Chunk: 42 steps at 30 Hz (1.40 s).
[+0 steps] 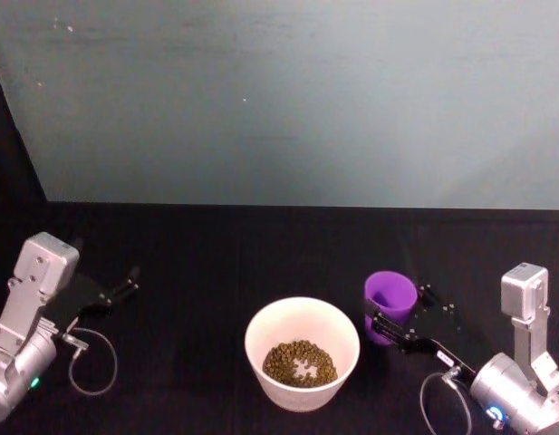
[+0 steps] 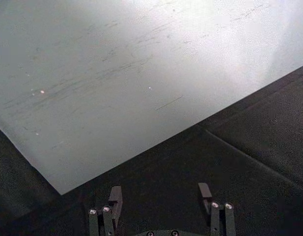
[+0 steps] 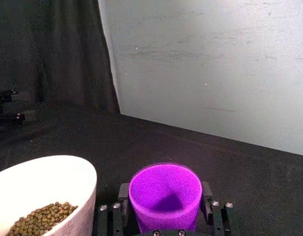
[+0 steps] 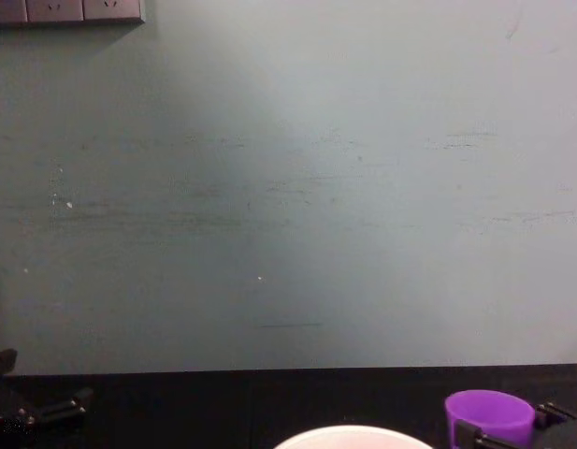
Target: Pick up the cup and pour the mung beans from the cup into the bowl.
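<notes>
The purple cup [image 1: 390,296] stands upright just right of the white bowl [image 1: 254,333]. My right gripper [image 1: 399,319] is opening around the cup, one finger on each side of it. In the right wrist view the cup [image 3: 165,195] looks empty inside, standing between the fingers [image 3: 123,196], and the bowl [image 3: 68,182] stands close beside it. Mung beans [image 1: 300,362] lie in the bottom of the bowl. My left gripper [image 1: 119,292] rests open over the table's left side, with nothing between its fingers [image 2: 115,196]. The chest view shows the cup [image 4: 489,413] and the bowl's rim [image 4: 353,434] at its bottom edge.
A black cloth [image 1: 261,254] covers the table, and a pale wall [image 1: 288,100] rises behind it. A loop of cable [image 1: 93,362] hangs by the left arm. Open cloth lies between the left gripper and the bowl.
</notes>
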Motion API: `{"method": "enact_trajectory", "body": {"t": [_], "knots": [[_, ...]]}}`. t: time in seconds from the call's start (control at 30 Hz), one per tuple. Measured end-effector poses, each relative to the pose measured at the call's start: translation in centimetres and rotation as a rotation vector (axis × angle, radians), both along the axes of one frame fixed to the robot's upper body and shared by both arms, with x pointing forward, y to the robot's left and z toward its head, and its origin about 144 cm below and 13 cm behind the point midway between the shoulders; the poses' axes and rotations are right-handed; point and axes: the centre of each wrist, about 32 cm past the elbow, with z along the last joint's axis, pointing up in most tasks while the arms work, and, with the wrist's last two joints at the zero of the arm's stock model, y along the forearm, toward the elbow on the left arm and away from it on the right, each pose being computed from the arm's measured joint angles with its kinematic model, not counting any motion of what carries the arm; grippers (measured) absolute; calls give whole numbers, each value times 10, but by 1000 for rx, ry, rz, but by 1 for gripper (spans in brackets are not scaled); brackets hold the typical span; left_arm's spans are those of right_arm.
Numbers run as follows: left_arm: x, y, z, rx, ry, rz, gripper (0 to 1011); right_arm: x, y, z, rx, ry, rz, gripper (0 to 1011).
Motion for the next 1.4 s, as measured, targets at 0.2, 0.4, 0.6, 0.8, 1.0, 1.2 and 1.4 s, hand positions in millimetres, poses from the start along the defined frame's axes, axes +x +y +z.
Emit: {"method": "enact_trajectory", "body": {"t": [0.2, 0.4, 0.6, 0.8, 1.0, 1.2, 1.4], "knots": [[0, 0, 0, 0, 0, 0, 1003, 0, 0, 0, 0, -1, 0, 993], [0, 0, 0, 0, 0, 0, 1003, 0, 0, 1, -3, -3, 0, 1002], [0, 0, 0, 0, 0, 0, 1004, -11, 4, 24, -69, -50, -19, 1002], [0, 0, 0, 0, 0, 0, 1003, -28, 8, 60, -102, -123, -70, 1002], [0, 0, 0, 0, 0, 0, 1003, -47, 18, 85, -132, -161, -201, 1002], [0, 0, 0, 0, 0, 0, 1003, -68, 26, 87, -145, -195, -385, 1002], [0, 0, 0, 0, 0, 0, 1003, -80, 17, 75, -147, -219, -480, 1002]]}}
